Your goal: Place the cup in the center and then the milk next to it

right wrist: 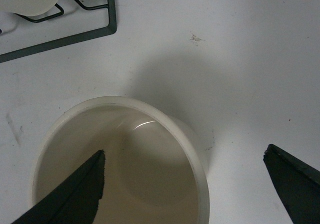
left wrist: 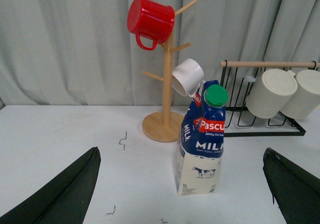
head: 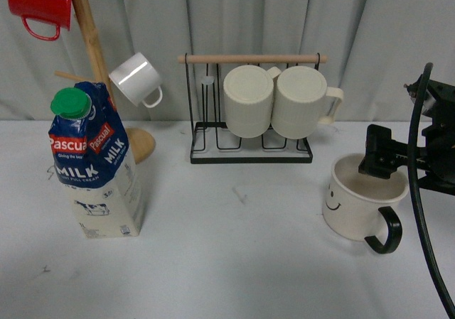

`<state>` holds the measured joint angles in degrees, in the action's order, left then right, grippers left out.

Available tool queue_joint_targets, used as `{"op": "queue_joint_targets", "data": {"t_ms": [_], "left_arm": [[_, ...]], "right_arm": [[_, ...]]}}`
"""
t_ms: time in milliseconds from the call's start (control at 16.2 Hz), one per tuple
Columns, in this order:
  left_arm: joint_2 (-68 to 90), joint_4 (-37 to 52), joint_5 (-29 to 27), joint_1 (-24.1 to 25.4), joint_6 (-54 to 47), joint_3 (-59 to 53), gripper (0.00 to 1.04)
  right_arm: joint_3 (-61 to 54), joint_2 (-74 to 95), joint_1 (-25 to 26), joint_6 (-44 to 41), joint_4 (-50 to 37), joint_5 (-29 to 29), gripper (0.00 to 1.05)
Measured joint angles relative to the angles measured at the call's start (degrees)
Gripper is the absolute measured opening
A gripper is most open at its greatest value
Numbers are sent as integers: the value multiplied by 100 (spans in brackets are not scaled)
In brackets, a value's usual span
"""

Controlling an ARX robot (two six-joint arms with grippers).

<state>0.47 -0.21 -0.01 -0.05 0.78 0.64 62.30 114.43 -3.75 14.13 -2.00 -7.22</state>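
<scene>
Smiley-face cup [head: 359, 202] at the table's 4 o'clock, right gripper [head: 384, 159] over its rim.
Right jaws spread: one finger [right wrist: 70, 194] is inside the cup and the other finger [right wrist: 295, 176] outside, with the wall between them unpinched. Pascual milk carton [head: 96, 163] stands upright at 9 o'clock, ahead of the spread left gripper [left wrist: 181, 151] and apart from it. Bare tabletop [head: 234, 248] is open between carton and cup. Wire mug rack [head: 249, 152] at 12 o'clock.

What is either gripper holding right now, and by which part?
Nothing yet. The right gripper is open, straddling the rim of the cup, one finger inside, one outside, clear of the wall. The left gripper is open, short of the milk.
</scene>
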Motion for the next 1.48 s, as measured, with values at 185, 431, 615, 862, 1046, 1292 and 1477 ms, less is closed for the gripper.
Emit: {"op": "queue_joint_targets", "data": {"t_ms": [185, 431, 615, 862, 1046, 1292, 1477], "left_arm": [[0, 0, 0, 0, 0, 0, 98], [0, 0, 0, 0, 0, 0, 98], [0, 2, 0, 0, 2, 0, 98], [0, 0, 0, 0, 0, 0, 98], [0, -2, 0, 0, 0, 0, 98], [0, 0, 0, 0, 0, 0, 98], [0, 0, 0, 0, 0, 0, 98]], "right_arm": [[0, 2, 0, -24, -22, 2, 57], [-2, 2, 7, -24, 31, -15, 15], [-55, -175, -2, -61, 170, -131, 3], [31, -693, -509, -37, 234, -96, 3], [267, -614, -975, 9, 389, 153, 3], [710, -138, -1604, 164, 669, 776, 3], [761, 7, -1753, 221, 682, 894, 3]]}}
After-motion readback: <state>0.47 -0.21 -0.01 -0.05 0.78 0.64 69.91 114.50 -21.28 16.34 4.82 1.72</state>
